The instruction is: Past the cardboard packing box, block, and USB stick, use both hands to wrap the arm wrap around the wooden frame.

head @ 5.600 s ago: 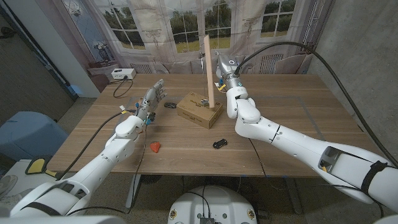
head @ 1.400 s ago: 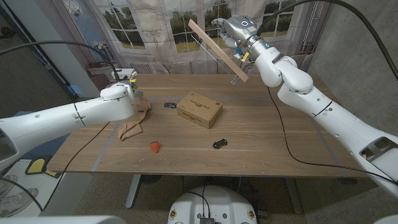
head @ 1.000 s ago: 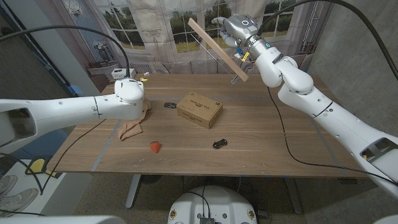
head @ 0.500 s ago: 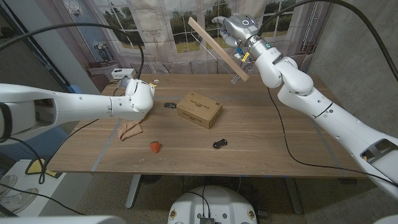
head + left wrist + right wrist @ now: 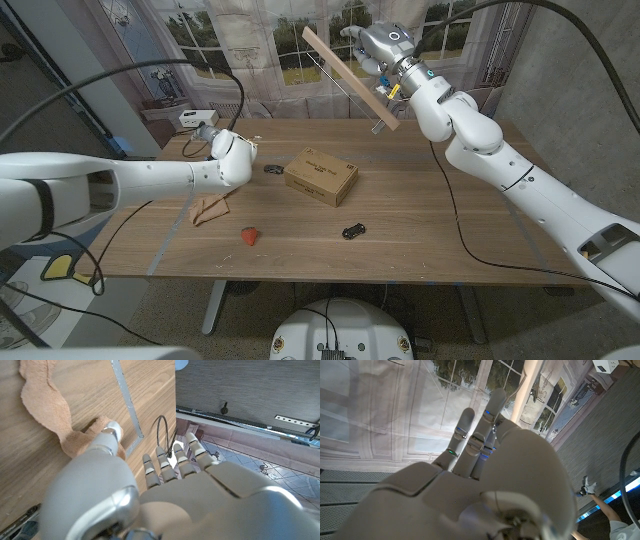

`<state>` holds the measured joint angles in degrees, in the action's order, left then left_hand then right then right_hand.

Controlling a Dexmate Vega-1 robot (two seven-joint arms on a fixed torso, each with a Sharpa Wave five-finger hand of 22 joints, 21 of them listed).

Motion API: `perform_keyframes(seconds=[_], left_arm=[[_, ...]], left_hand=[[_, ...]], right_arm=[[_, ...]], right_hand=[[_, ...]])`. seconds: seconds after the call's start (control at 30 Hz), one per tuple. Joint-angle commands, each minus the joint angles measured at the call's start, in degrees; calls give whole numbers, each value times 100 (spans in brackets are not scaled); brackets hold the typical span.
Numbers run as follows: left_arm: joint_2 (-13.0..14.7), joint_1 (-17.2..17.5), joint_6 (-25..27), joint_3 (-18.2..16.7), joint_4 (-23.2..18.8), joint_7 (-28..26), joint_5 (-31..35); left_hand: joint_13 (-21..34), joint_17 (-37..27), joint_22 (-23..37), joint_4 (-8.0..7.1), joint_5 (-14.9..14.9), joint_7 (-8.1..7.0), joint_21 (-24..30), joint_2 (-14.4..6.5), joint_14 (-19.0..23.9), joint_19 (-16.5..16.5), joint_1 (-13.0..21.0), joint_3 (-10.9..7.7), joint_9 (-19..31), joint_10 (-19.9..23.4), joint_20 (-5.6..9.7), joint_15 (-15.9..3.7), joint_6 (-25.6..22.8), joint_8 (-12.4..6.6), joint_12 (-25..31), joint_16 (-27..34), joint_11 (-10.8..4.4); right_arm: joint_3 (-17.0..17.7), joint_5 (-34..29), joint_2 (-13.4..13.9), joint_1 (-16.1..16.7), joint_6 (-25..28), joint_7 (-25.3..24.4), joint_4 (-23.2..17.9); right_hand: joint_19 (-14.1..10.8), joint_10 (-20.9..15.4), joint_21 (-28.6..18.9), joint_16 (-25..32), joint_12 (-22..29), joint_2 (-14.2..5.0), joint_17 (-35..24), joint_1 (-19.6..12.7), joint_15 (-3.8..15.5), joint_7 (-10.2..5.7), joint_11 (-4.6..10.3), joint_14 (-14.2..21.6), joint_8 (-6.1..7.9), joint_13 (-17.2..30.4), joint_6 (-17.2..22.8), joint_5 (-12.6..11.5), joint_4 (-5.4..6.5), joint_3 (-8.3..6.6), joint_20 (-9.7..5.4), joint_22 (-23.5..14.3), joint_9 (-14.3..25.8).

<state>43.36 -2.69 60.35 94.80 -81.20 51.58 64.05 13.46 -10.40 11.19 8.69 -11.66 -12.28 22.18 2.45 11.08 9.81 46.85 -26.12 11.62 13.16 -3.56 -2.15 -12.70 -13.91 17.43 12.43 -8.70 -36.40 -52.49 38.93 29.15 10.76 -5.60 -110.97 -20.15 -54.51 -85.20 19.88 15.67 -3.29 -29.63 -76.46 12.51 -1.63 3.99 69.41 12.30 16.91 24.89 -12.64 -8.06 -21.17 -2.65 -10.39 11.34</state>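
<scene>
Right hand (image 5: 378,45) gripping wooden frame (image 5: 349,79) aloft far right, left hand (image 5: 165,485) open over arm wrap (image 5: 47,407) on table's (image 5: 420,230) left.

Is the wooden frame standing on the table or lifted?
Lifted: the right hand holds the wooden frame tilted in the air above the table.

The right hand (image 5: 383,45) held the wooden frame (image 5: 350,78) aloft, tilted, well above the cardboard packing box (image 5: 321,176). The left hand (image 5: 236,160) hung low over the table (image 5: 450,210), the tan arm wrap (image 5: 210,208) lying crumpled just below it. Nearer the robot than that hand lay the red block (image 5: 249,236), and farther right the black USB stick (image 5: 352,231).
</scene>
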Motion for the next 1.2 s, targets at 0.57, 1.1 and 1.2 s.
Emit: perform_keyframes(seconds=[0.57, 1.1, 1.2], left_arm=[[-815, 1675, -1040, -2048, 1446, -1220, 734], [-664, 2435, -685, -2824, 939, -3084, 386], [-551, 2487, -622, -2951, 614, -3189, 389]], left_hand=[[76, -16, 38, 42, 36, 6, 130, -472, 689, 437, 652, 120, 18, 686, 138, -914, -315, -47, 135, 161, -33], [1220, -1330, 411, 43, 135, 641, 1512, -1134, 4015, 1637, 2284, 779, 237, 3850, 457, -1155, -3858, -1503, 1742, 1863, -275], [1278, -1379, 436, 27, 123, 677, 1572, -1155, 4037, 1646, 2297, 782, 240, 3864, 448, -1153, -3926, -1540, 1782, 1864, -265]], right_arm=[[-117, -71, -69, -167, -12, 139, 115], [74, 285, 175, -289, -156, 915, -254], [52, 385, 203, -295, -318, 976, -253]], right_hand=[[29, -593, -15, -20, -39, -101, -35, -132, 109, 24, 486, 180, -15, 15, 75, -14, -10, 76, -851, -15, 8], [46, -587, -9, -37, -69, -113, -41, -146, 110, 3, 517, 177, -40, 34, 39, -14, -7, 117, -846, -12, 9], [54, -590, -2, -46, -70, -117, -38, -138, 108, -3, 521, 169, -40, 41, 40, -13, 0, 126, -842, -10, 9]])
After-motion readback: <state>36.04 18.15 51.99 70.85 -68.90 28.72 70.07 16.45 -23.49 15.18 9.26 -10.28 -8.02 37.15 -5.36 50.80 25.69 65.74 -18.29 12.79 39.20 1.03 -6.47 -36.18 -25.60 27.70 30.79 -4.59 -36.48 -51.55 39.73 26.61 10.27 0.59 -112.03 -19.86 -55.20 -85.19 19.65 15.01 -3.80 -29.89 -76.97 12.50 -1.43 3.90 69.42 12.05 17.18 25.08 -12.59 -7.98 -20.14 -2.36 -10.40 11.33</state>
